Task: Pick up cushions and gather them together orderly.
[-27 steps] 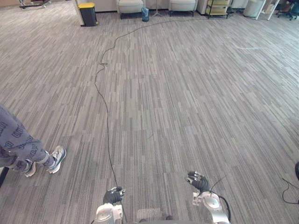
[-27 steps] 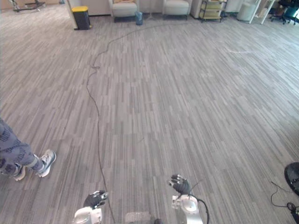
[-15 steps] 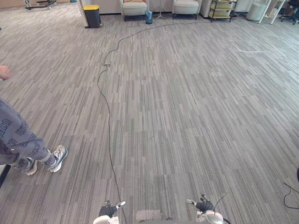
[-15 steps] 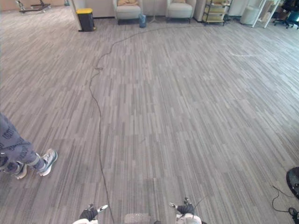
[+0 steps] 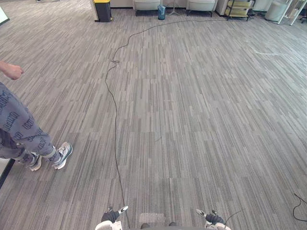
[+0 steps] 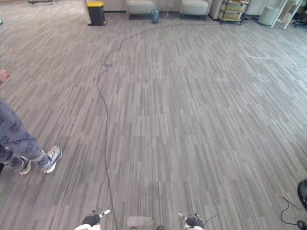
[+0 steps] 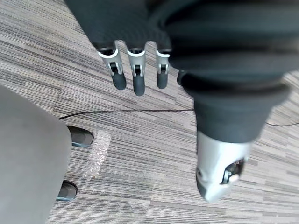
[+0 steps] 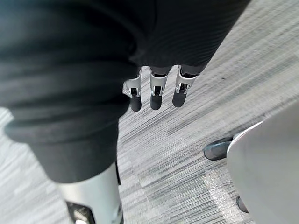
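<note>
I see no cushion on the grey striped carpet (image 5: 192,105) ahead. My left hand (image 5: 113,216) shows at the bottom edge, left of centre, and my right hand (image 5: 211,218) at the bottom edge, right of centre. In the left wrist view the left hand (image 7: 135,70) hangs over bare carpet with straight fingers and holds nothing. In the right wrist view the right hand (image 8: 156,91) hangs the same way, fingers straight, nothing in it.
A person (image 5: 21,132) in patterned trousers and light sneakers stands at the left edge. Along the far wall are a dark bin with a yellow lid (image 5: 102,8), two pale armchairs (image 5: 147,4) (image 5: 201,5) and a shelf cart (image 5: 237,6). A black object (image 6: 302,190) sits at the right edge.
The view has shifted as the camera moved. Both hands have dropped toward the bottom edge and their fingers have straightened. The person has shifted slightly, with a hand now showing at the left edge.
</note>
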Available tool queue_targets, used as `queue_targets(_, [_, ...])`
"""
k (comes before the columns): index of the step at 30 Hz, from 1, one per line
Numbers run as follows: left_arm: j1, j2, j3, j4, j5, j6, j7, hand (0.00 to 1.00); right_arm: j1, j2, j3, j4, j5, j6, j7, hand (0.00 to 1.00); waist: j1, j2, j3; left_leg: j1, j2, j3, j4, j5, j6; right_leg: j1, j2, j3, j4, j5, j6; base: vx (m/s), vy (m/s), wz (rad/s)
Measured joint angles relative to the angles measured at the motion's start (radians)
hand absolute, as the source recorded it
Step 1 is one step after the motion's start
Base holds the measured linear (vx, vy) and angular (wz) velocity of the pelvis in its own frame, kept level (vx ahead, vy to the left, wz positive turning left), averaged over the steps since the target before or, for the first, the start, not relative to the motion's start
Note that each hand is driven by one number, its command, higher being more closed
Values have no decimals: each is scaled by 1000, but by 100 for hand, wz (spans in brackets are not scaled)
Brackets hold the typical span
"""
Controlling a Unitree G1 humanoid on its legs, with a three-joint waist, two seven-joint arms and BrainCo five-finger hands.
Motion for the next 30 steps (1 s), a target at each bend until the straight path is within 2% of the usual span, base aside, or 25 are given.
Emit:
queue_targets(12, [-11,7,-19,6,0,1,-9,0,-3,0,-30,1,29,1,0,0,-2,5,16,-12,2,16,-3,-3,-4,-9,2,9,3,-3,-6,-31,-14,-3])
queue_targets(15, [-17,8,-19,6,-1,4,-9,0,-6,0,-39,-1,31,0,0,0,-4,9,20,-36,6,21,-3,-10,-15,-50,5,10,36,-20,-19,6,-20,-2])
queue_targets(17, [-28,10,-17,5,-2,4,-9,0,-9,-1,-49,-4,44,-2,0,0,-4,10,34,-43,11,28,5,-19,-27,-82,7,11,94,-54,-25,56,-37,-3])
queue_targets(19, [-37,11,0,0,-2,4,-10,0,-16,4,-52,-11,65,-2,1,0,-3,1,58,-86,14,48,117,-87,-49,-117,-2,13,183,-110,-37,78,-50,0])
queue_targets(20, [-37,9,25,-21,-2,4,-10,0,-12,9,-52,-28,70,-2,0,0,1,-3,70,-142,27,102,269,-149,-66,-123,-9,11,228,-147,-44,86,-65,7])
queue_targets(21, [-36,6,37,-26,-3,4,-10,0,-8,11,-51,-38,70,-2,0,0,0,-4,71,-167,34,131,332,-164,-69,-127,-12,7,238,-159,-45,101,-102,24])
queue_targets(23, [-47,-12,84,-80,-10,1,-9,0,1,9,-18,-68,70,-3,-1,0,2,-8,94,-342,105,245,742,-199,-71,-90,-24,-12,265,-198,-59,119,-80,25])
queue_targets(24, [-47,-12,84,-86,-15,0,-9,0,3,9,-9,-74,70,-3,0,0,4,-6,94,-360,121,257,779,-207,-68,-82,-22,-11,264,-205,-65,186,-24,11])
queue_targets(25, [-44,-14,81,-96,-29,-2,-9,0,3,4,10,-89,70,-3,-1,0,5,2,98,-399,162,282,822,-242,-60,-56,-22,-13,261,-232,-72,277,26,3])
queue_targets(26, [-43,-20,77,-96,-44,-3,-8,0,-4,-3,13,-90,70,-5,-1,0,5,11,97,-427,185,306,784,-248,-53,-32,-32,-9,258,-244,-58,243,28,0])
queue_targets(28, [-43,-20,77,-98,-45,-6,-7,0,-18,-4,21,-89,70,-8,-2,0,12,12,99,-455,191,343,678,-231,-42,-4,-59,8,241,-260,-49,316,102,-23])
queue_targets(29, [-43,-20,77,-104,-47,-7,-7,0,-35,-4,23,-89,70,-10,-2,0,19,12,98,-495,175,343,561,-175,-55,7,-86,30,210,-273,-42,348,138,-38])
queue_targets(30, [-44,-22,76,-106,-49,-10,-5,0,-41,-5,23,-87,70,-10,-2,0,23,14,98,-506,170,343,507,-146,-61,12,-91,40,201,-274,-39,387,194,-48])
